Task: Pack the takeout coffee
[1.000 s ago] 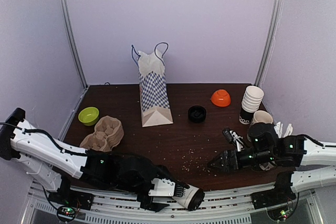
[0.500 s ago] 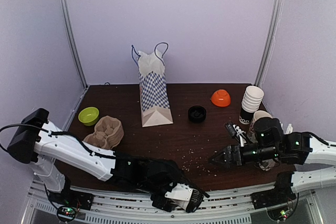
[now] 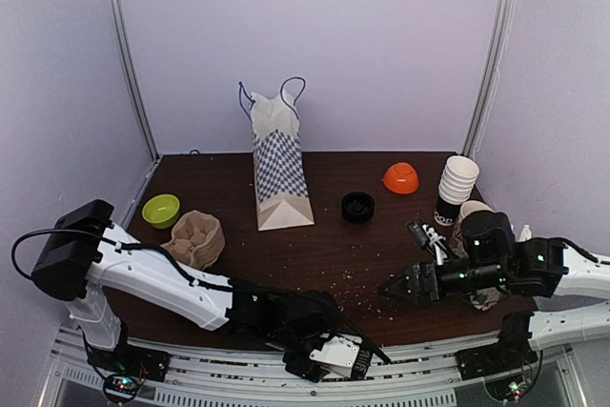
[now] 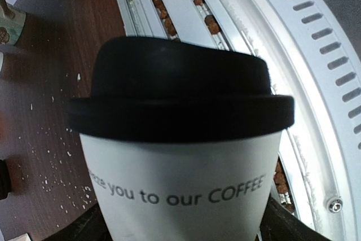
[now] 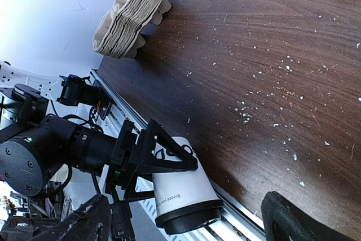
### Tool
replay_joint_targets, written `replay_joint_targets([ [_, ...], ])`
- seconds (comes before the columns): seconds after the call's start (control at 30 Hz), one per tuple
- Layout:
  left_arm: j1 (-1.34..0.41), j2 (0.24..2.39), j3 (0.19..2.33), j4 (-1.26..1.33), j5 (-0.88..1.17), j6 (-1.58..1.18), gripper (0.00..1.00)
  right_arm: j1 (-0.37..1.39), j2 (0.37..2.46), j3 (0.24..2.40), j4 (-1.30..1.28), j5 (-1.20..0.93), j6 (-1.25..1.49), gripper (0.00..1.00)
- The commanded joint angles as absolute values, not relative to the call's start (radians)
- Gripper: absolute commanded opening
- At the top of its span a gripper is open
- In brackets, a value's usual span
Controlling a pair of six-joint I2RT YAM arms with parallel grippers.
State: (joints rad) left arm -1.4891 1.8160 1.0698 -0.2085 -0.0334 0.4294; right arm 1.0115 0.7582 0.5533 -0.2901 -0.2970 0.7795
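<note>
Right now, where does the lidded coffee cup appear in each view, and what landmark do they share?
Top external: coffee cup at bottom centre.
Left wrist: coffee cup fills the centre, lid up.
Right wrist: coffee cup low, left of centre.
Shared landmark: the crumb-speckled brown table.

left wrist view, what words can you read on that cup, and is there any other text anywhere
"you to our COFFEE": black print on the takeout coffee; the word before it curves out of sight, ending in "ze".
Black print at the bottom of the stack of paper cups: too small to read.
In the right wrist view, "Breeze you to" and part of some large dark lettering are visible on the takeout coffee.
</note>
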Motion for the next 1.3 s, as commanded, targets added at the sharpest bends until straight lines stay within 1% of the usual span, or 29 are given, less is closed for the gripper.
replay_joint_targets([
  [0.0, -1.478, 1.795, 1.067, -0.124, -0.045, 0.442, 0.84, 1.017, 0.763, 0.601, -0.301, -0.276, 0.756, 0.95],
  [0.2, -1.459, 1.712, 0.986, 0.017, -0.065, 0.388, 0.77, 1.016, 0.764, 0.623, -0.299, -0.238, 0.748, 0.95],
  [0.37, -1.431, 1.635, 0.872, 0.221, -0.083, 0.290, 0.74, 1.016, 0.769, 0.638, -0.294, -0.181, 0.748, 0.95],
  [0.47, -1.415, 1.582, 0.767, 0.434, -0.134, 0.222, 0.74, 1.017, 0.770, 0.643, -0.271, -0.155, 0.751, 0.95],
  [0.57, -1.394, 1.567, 0.681, 0.726, -0.189, 0.160, 0.75, 1.016, 0.784, 0.640, -0.240, -0.144, 0.752, 0.95],
  [0.67, -1.374, 1.618, 0.663, 0.927, -0.243, 0.139, 0.76, 1.016, 0.828, 0.640, -0.185, -0.187, 0.763, 0.95],
  [0.77, -1.363, 1.690, 0.678, 1.061, -0.267, 0.144, 0.76, 1.016, 0.865, 0.644, -0.127, -0.255, 0.787, 0.97],
  [0.87, -1.356, 1.751, 0.695, 1.143, -0.262, 0.144, 0.76, 1.014, 0.906, 0.677, -0.125, -0.291, 0.795, 1.00],
  [0.97, -1.356, 1.778, 0.707, 1.162, -0.255, 0.145, 0.76, 1.014, 0.946, 0.728, -0.186, -0.304, 0.776, 1.00],
  [1.1, -1.350, 1.790, 0.692, 1.185, -0.248, 0.142, 0.76, 1.009, 0.969, 0.760, -0.199, -0.322, 0.775, 1.00],
  [1.27, -1.338, 1.812, 0.679, 1.241, -0.248, 0.139, 0.76, 1.006, 1.054, 0.795, -0.278, -0.326, 0.762, 1.00],
])
